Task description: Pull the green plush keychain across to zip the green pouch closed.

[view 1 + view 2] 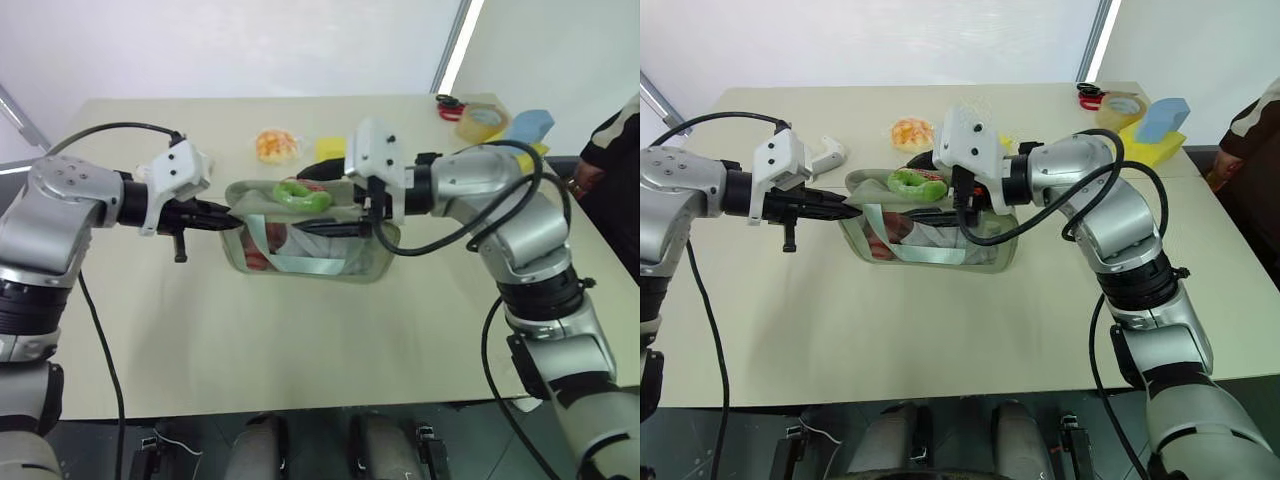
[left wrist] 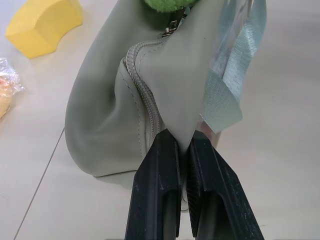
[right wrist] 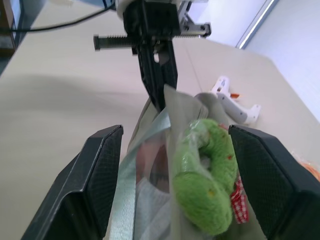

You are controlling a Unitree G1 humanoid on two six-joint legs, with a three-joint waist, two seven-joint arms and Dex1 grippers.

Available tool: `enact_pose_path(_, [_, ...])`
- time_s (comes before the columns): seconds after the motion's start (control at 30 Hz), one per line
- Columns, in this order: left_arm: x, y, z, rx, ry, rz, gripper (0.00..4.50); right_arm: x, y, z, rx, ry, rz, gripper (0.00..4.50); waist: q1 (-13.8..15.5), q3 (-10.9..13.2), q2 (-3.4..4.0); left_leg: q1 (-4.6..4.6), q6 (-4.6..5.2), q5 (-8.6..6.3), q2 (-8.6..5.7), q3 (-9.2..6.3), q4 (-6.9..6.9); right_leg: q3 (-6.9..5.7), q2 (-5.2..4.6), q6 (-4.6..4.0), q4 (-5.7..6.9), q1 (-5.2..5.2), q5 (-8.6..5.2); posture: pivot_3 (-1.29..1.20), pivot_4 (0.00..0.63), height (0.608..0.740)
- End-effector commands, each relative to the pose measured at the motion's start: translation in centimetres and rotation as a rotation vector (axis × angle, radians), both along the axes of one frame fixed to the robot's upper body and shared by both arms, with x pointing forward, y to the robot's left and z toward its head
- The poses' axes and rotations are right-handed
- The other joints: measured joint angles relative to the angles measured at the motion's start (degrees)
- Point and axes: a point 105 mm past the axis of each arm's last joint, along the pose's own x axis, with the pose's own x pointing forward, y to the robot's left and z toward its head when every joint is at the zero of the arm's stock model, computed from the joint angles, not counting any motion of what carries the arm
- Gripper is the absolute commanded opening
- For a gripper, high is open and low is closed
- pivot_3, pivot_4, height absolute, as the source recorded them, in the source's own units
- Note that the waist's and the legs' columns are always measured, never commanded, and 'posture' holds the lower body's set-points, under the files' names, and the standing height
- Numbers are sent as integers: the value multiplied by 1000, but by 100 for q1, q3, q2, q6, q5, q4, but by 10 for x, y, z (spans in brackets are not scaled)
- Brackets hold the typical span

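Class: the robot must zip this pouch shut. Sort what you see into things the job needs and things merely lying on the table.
Needed: green pouch; green plush keychain; left gripper, shut on the pouch; right gripper, open.

Lying about: yellow sponge; tape roll; blue block; white glue gun.

A pale beige tabletop is being lit evenly from above, with a thin seam line being shown across its surface. Behind it, a plain white wall is being crossed by a slanted grey metal post with a bright strip beside it. A dark floor is being seen under the near edge.
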Motion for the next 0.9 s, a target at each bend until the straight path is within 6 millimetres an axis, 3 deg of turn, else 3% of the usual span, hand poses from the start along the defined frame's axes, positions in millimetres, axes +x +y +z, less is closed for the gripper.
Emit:
enact_pose_path(0.03, [-1,-4,7,11,-35,-22,0,7,-3,3,-19,-75,-26,3492,5,0,0,0,0,0,0,0,0,0,0,0,0,0,0,0,150,740])
enact_pose_path(0.13, [-2,-4,7,11,-35,-21,0,12,-7,1,-42,-84,-41,2631,4,0,0,0,0,0,0,0,0,0,0,0,0,0,0,0,150,740])
enact_pose_path(0.3, [-1,-5,7,7,-37,-19,0,12,-10,4,-30,-85,-42,42,3,0,0,0,0,0,0,0,0,-1,0,0,0,0,0,0,150,740])
enact_pose_path(0.47, [0,-4,6,6,-37,-14,0,8,-19,20,1,-77,-62,14,15,0,0,0,0,0,0,0,0,0,-1,0,0,0,0,0,150,740])
enact_pose_path(0.63, [1,-2,5,6,-36,-8,0,17,-51,49,77,-73,-208,14,23,0,0,-1,0,0,0,0,0,0,-1,0,-1,0,0,0,150,740])
enact_pose_path(0.77, [2,0,3,8,-31,-1,0,32,-106,57,69,-140,-480,14,52,0,0,-4,1,0,-2,-1,0,-1,-1,0,-2,0,0,0,150,740])
enact_pose_path(0.9, [3,0,1,8,-27,1,0,33,-151,40,-50,-196,-669,14,43,-1,-1,-5,5,-3,-7,1,2,1,-5,0,-6,5,0,0,150,740])
